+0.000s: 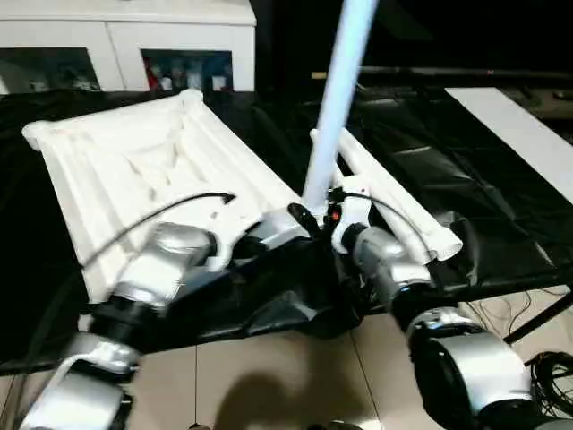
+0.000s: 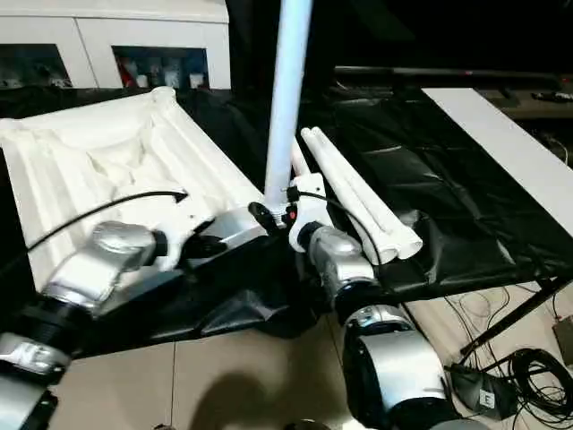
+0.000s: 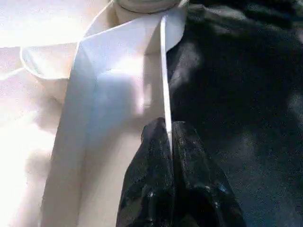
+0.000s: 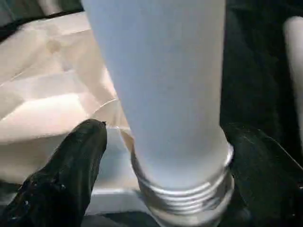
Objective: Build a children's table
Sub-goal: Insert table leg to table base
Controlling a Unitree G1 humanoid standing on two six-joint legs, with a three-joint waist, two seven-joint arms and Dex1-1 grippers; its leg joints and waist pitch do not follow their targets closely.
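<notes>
The white table top (image 1: 134, 170) lies upside down on black cloth, ribbed underside up. One white leg (image 1: 336, 98) stands upright at its near right corner, its threaded base (image 4: 182, 198) showing above the socket. My right gripper (image 1: 327, 210) straddles the leg just above that base. One black finger (image 4: 71, 175) stands a small gap off the tube, so the gripper is open. My left gripper (image 3: 168, 125) is shut on the thin rim of the table top (image 3: 163, 71), close beside the same corner. Three more legs (image 2: 358, 193) lie side by side on the cloth to the right.
A flat white board (image 1: 528, 134) lies at the far right of the black-covered bench. A white cabinet (image 1: 134, 36) stands behind. Cables (image 2: 528, 367) lie on the tiled floor at the lower right, beyond the bench's front edge.
</notes>
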